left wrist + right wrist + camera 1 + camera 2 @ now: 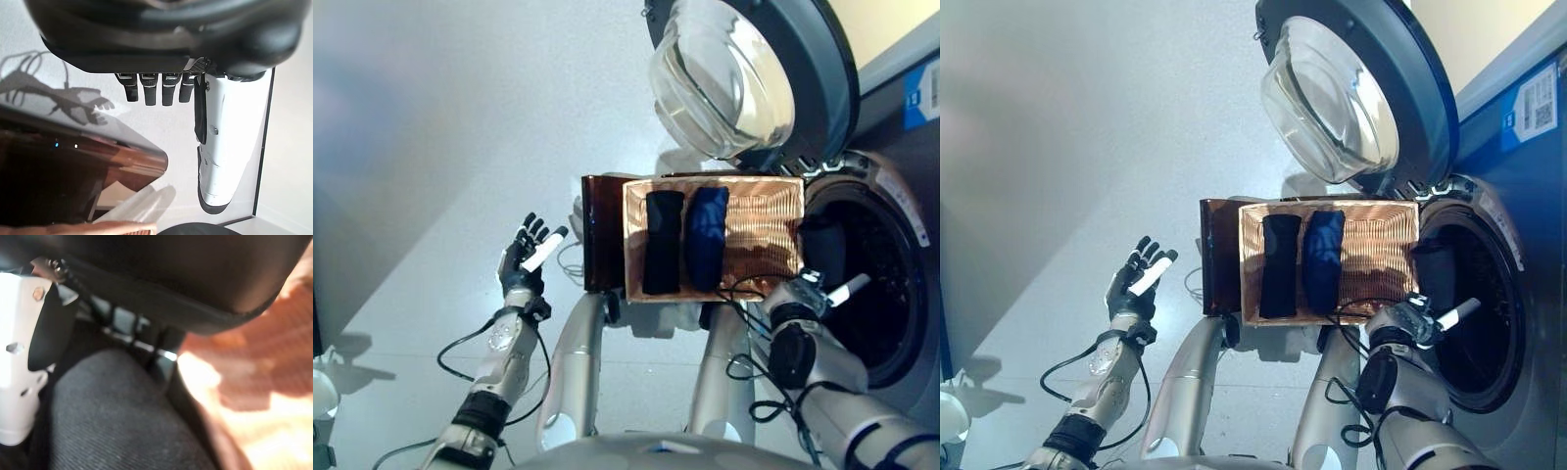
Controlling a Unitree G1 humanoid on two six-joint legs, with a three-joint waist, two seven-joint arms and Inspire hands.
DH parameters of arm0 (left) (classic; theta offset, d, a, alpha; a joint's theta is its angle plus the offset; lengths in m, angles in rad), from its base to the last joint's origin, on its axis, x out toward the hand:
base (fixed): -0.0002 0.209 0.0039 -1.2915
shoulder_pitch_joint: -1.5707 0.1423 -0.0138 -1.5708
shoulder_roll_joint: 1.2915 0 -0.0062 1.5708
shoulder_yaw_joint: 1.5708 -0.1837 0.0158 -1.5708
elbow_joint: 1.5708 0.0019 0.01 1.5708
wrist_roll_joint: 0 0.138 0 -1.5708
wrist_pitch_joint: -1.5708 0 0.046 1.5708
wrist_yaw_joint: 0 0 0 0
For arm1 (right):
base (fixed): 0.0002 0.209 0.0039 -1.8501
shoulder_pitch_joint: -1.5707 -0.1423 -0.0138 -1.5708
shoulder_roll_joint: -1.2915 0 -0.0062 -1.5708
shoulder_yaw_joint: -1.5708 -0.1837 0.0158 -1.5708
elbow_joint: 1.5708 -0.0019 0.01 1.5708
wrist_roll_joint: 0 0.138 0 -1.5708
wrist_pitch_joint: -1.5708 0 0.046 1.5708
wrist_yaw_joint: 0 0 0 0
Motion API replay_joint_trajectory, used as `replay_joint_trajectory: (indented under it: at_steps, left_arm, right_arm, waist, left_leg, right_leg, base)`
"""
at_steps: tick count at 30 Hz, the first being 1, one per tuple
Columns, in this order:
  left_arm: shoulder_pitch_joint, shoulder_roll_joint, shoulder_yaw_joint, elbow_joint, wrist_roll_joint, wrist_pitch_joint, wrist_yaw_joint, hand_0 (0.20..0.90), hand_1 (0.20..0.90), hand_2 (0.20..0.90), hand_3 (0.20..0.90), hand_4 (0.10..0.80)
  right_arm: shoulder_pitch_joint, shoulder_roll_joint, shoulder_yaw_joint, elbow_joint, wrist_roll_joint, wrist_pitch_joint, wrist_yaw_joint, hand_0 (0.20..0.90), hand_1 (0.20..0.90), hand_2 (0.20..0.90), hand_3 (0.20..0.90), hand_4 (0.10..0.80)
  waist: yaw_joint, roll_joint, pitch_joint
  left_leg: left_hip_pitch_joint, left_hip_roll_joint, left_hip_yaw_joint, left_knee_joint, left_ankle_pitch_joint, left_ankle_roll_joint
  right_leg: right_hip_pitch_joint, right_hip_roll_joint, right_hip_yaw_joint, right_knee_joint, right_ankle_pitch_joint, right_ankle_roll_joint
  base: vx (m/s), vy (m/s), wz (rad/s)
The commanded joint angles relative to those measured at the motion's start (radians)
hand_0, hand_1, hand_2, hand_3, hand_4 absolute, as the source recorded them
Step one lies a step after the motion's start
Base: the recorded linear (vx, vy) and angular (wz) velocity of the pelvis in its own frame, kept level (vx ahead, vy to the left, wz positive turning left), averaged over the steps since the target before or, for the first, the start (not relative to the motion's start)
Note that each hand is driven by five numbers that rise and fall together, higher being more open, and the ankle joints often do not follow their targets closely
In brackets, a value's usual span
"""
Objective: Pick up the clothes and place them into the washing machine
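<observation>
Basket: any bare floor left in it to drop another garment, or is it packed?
The basket is bare on its washer-side half, between the blue garment and the wall next to the drum opening. The other half is crowded: black garment and blue one lie side by side.

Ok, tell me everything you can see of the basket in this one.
The basket is a rectangular, copper-brown tray with ribbed walls, woven wicker by the look of it. It sits level before the robot, right beside the washing machine's open drum. Two rolled clothes lie side by side in its left half: a black one and a dark blue one. Its right half is bare. The right robot hand is at its near right corner.
</observation>
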Motion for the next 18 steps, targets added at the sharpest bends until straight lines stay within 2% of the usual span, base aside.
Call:
replay_joint_trajectory:
  at_steps: [1,2,3,7,9,10,11,12,13,15,18]
  left_arm:
    - [0.013,0.029,0.015,-0.05,0.021,-0.08,-0.015,0.9,0.9,0.9,0.9,0.8]
    - [0.012,0.031,0.018,-0.05,0.021,-0.08,-0.015,0.9,0.9,0.9,0.9,0.8]
    - [0.017,0.036,0.018,-0.05,0.02,-0.081,-0.019,0.9,0.9,0.9,0.9,0.8]
    - [0.022,0.045,0.027,-0.048,0.026,-0.084,-0.017,0.9,0.9,0.9,0.9,0.8]
    - [0.025,0.047,0.034,-0.044,0.03,-0.086,-0.016,0.9,0.9,0.9,0.9,0.8]
    - [0.026,0.049,0.036,-0.046,0.032,-0.088,-0.017,0.9,0.9,0.9,0.9,0.8]
    - [0.028,0.053,0.038,-0.048,0.033,-0.089,-0.018,0.9,0.9,0.9,0.9,0.8]
    - [0.031,0.055,0.038,-0.05,0.034,-0.089,-0.02,0.9,0.9,0.9,0.9,0.8]
    - [0.034,0.055,0.042,-0.051,0.034,-0.089,-0.021,0.9,0.9,0.9,0.9,0.8]
    - [0.041,0.059,0.046,-0.059,0.035,-0.093,-0.022,0.9,0.9,0.9,0.9,0.8]
    - [0.039,0.063,0.047,-0.063,0.039,-0.097,-0.021,0.9,0.9,0.9,0.9,0.8]
  right_arm:
    - [0.052,-0.164,-0.026,0.002,-0.068,-0.098,-0.025,0.2,0.2,0.2,0.2,0.3]
    - [0.051,-0.171,-0.031,0.006,-0.07,-0.098,-0.028,0.2,0.2,0.2,0.2,0.3]
    - [0.042,-0.186,-0.025,0.01,-0.076,-0.098,-0.033,0.2,0.2,0.2,0.2,0.3]
    - [0.017,-0.213,-0.018,0.0,-0.088,-0.105,-0.036,0.2,0.2,0.2,0.2,0.3]
    - [0.0,-0.238,-0.009,-0.012,-0.1,-0.109,-0.038,0.2,0.2,0.2,0.2,0.3]
    - [-0.005,-0.252,-0.005,-0.016,-0.107,-0.109,-0.041,0.2,0.2,0.2,0.2,0.3]
    - [-0.009,-0.266,-0.006,-0.021,-0.111,-0.11,-0.042,0.2,0.2,0.2,0.2,0.3]
    - [-0.013,-0.279,-0.004,-0.02,-0.119,-0.111,-0.046,0.2,0.2,0.2,0.2,0.3]
    - [-0.021,-0.296,0.001,-0.02,-0.131,-0.109,-0.053,0.2,0.2,0.2,0.2,0.3]
    - [-0.032,-0.316,0.015,-0.031,-0.155,-0.104,-0.059,0.2,0.2,0.2,0.2,0.3]
    - [-0.048,-0.335,0.031,-0.039,-0.173,-0.102,-0.063,0.2,0.2,0.2,0.2,0.3]
  waist:
    - [-0.013,0.029,-0.047]
    - [-0.012,0.03,-0.054]
    - [-0.012,0.028,-0.053]
    - [-0.009,0.025,-0.073]
    - [-0.007,0.021,-0.082]
    - [-0.009,0.018,-0.078]
    - [-0.008,0.017,-0.087]
    - [-0.008,0.015,-0.084]
    - [-0.005,0.016,-0.092]
    - [-0.002,0.014,-0.09]
    - [0.005,0.012,-0.099]
  left_leg:
    - [0.027,0.053,-0.055,0.09,-0.125,-0.115]
    - [0.034,0.05,-0.065,0.09,-0.144,-0.119]
    - [0.023,0.051,-0.053,0.087,-0.122,-0.114]
    - [0.025,0.051,-0.063,0.09,-0.146,-0.118]
    - [0.023,0.05,-0.061,0.089,-0.146,-0.117]
    - [0.015,0.05,-0.049,0.086,-0.124,-0.112]
    - [0.023,0.048,-0.061,0.089,-0.146,-0.117]
    - [0.014,0.049,-0.049,0.09,-0.128,-0.113]
    - [0.021,0.047,-0.061,0.093,-0.149,-0.117]
    - [0.012,0.049,-0.048,0.091,-0.129,-0.111]
    - [0.016,0.046,-0.058,0.095,-0.145,-0.114]
  right_leg:
    - [-0.011,0.007,-0.002,-0.113,0.157,-0.032]
    - [-0.006,0.012,0.007,-0.109,0.14,-0.026]
    - [-0.016,0.006,-0.001,-0.116,0.161,-0.034]
    - [-0.022,0.013,0.012,-0.107,0.142,-0.028]
    - [-0.023,0.011,0.012,-0.107,0.144,-0.027]
    - [-0.029,0.006,0.003,-0.116,0.166,-0.034]
    - [-0.022,0.012,0.012,-0.109,0.145,-0.027]
    - [-0.028,0.006,0.003,-0.114,0.163,-0.034]
    - [-0.024,0.011,0.013,-0.107,0.143,-0.027]
    - [-0.033,0.005,0.003,-0.111,0.164,-0.032]
    - [-0.033,0.007,0.01,-0.105,0.15,-0.026]
  base:
    - [0.085,-0.007,-0.09]
    - [-0.095,0.003,-0.1]
    - [0.079,-0.002,-0.08]
    - [0.025,-0.004,-0.02]
    - [-0.025,-0.004,-0.01]
    - [0.0,0.0,0.0]
    - [-0.08,0.002,0.03]
    - [0.111,-0.006,0.03]
    - [0.0,0.0,0.0]
    - [0.0,0.0,0.0]
    - [0.022,0.0,0.0]
